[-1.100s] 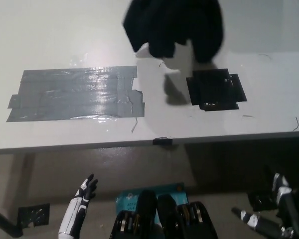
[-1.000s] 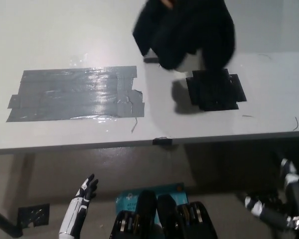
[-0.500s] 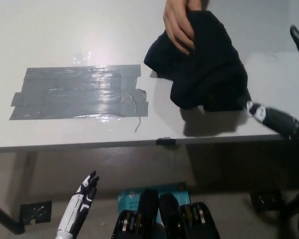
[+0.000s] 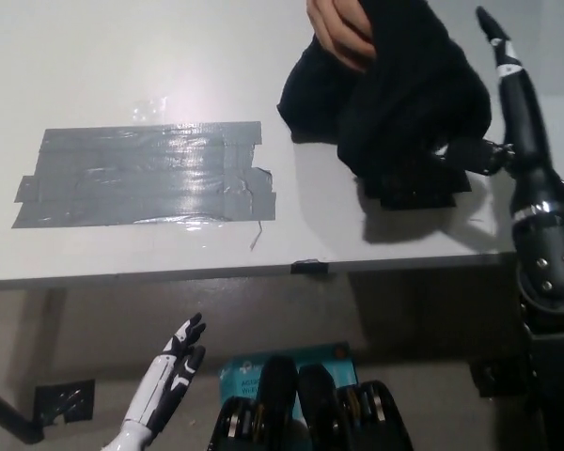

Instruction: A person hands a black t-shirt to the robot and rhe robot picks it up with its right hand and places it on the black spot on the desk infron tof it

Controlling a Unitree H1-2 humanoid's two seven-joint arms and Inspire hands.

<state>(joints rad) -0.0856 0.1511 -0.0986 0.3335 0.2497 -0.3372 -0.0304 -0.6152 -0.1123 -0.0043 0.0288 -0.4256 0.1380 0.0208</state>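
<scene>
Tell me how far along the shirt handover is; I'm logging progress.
Done: a person's hand has brought the black shirt over the black patch. In hand: the right robot hand is open beside the shirt. Left: grasping and placing it. The left robot hand rests open below the desk.

bench (image 4: 122, 56): pale, smooth top filling the upper part of the head view; front edge runs left to right, with a small dark clip (image 4: 305, 266) at its middle.
grey tape patch (image 4: 141, 186): wide strips stuck flat on the bench, well to the left of the black right hand's fingers (image 4: 493, 33).
black spot (image 4: 423, 193): dark patch on the bench just beside those fingers, mostly hidden under the black t-shirt (image 4: 395, 103); whether the cloth rests on it cannot be told.
</scene>
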